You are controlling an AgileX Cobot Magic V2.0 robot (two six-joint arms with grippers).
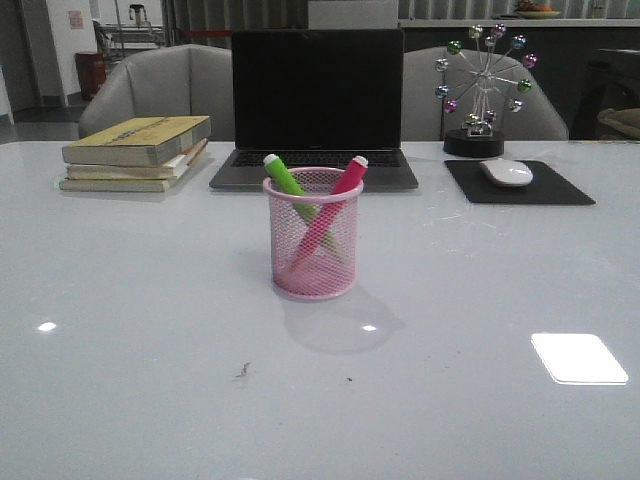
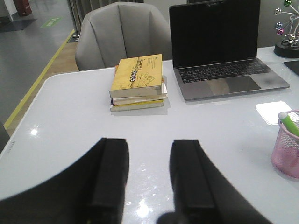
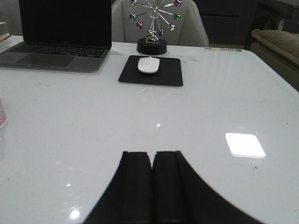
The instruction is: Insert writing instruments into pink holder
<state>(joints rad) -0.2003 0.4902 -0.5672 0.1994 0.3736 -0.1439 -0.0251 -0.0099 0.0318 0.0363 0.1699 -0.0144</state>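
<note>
The left pincer [image 2: 148, 175] hangs over the white surface [image 1: 120, 330] with its fingers [image 2: 110, 172] spread apart and nothing between them. Ahead of it lies a stack of books [image 2: 138, 83], the top one yellow, and a grey chair [image 2: 122, 32] stands behind the surface's far edge. Ahead and off to its right side sits an open laptop [image 2: 219, 51] with a dark screen.

Further to the right of the left pincer, and well apart from it, stands the pink holder [image 1: 313, 234], upright on the surface. Both writing instruments are inside it, leaning and crossing each other: the green pen [image 1: 288, 178] tilts toward the left rim, the pink pen [image 1: 347, 180] toward the right rim, whitish ends up.

The right pincer [image 3: 152, 182] has its fingers [image 3: 136, 179] pressed together, gripping nothing. The holder sits off to its left, only its edge in the wrist view. Ahead of it lie a black mouse pad [image 3: 151, 70] carrying a white mouse [image 3: 148, 65], and beyond them a wheel ornament [image 3: 153, 23] with coloured balls.
</note>
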